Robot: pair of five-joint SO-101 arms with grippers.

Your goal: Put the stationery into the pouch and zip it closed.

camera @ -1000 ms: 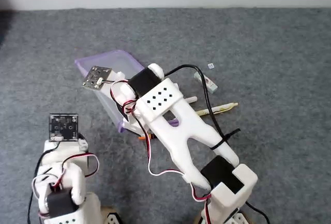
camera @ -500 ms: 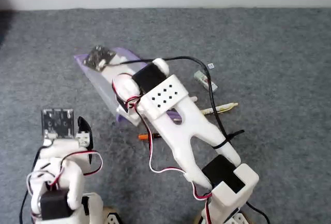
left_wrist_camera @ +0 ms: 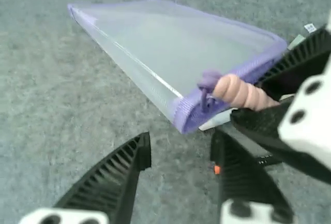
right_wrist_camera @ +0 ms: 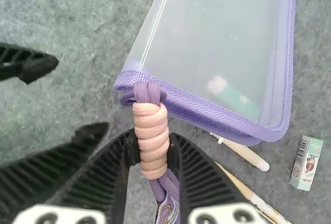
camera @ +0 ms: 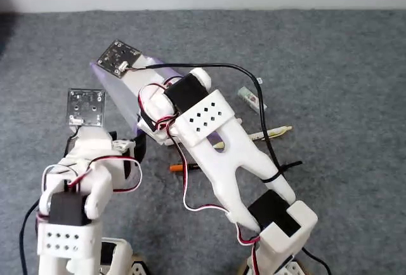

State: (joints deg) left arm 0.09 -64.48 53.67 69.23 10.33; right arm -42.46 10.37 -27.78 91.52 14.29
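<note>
The translucent pouch (right_wrist_camera: 222,43) with purple edging lies on the grey carpet, and its near corner is raised. A pink coiled zipper pull (right_wrist_camera: 150,131) hangs at that corner, with my right gripper (right_wrist_camera: 151,140) shut on it. My left gripper (left_wrist_camera: 178,162) is open just in front of the same corner (left_wrist_camera: 186,115), touching nothing. In the high view the left gripper (camera: 136,147) sits beside the pouch (camera: 124,94), to the left of the right arm's wrist. A white pen (right_wrist_camera: 243,154), a cream pen (camera: 269,133) and a small box (camera: 252,99) lie outside the pouch.
An orange pen tip (camera: 177,167) pokes out from under the right arm. A tiny tag (camera: 259,80) lies beyond the small box. Open carpet (camera: 330,65) stretches to the far right, and a pale wall runs along the far edge.
My left arm has swung up from the near edge to the pouch's near corner. The right wrist has moved away and to the left, still shut on the pull.
</note>
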